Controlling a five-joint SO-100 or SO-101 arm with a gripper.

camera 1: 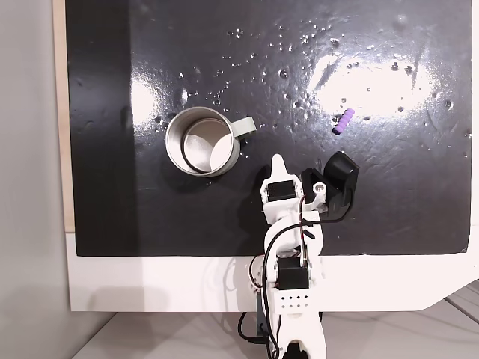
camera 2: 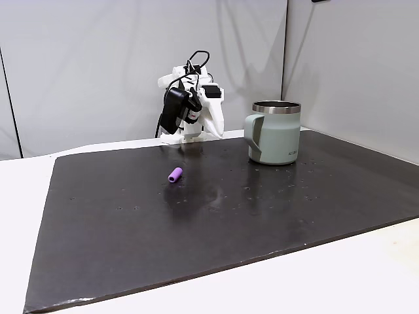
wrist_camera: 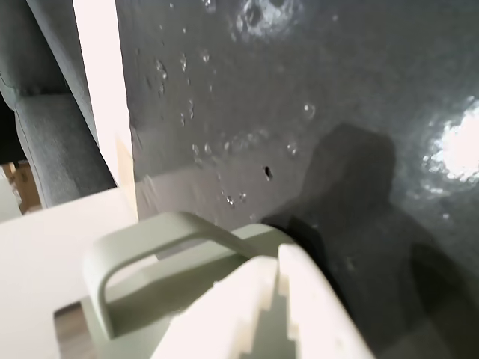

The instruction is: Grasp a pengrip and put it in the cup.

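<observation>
Currently the arm sits folded near the counter's [camera 1: 97, 284] edge, and the reach has not yet begun. Going left to right in a fixed view from above: the cup [camera 1: 202, 141] stands upright on the black mat [camera 1: 404, 217], handle turned toward the right; the claw [camera 1: 278, 161] points up-frame just right of that handle, fingers together as far as can be judged — closed on nothing; the pengrip [camera 1: 343, 121] lies on its side further right, well apart from both cup and claw.

Procedure for the step in hand, as a judgement:
- Swing the arm toward the pengrip, which is to the right in this view, and open the claw before descending.
- Align the fingers across the tube's short axis, since a round tube may roll if nudged along the mat.
- Close gently; the piece looks soft and is small.

In the wrist view the claw [wrist_camera: 278, 263] shows in front of the cup's pale body.

Markings: small pale lettering shows low on the cup wall [camera 2: 287, 152] in the side fixed view — too small to read.
</observation>
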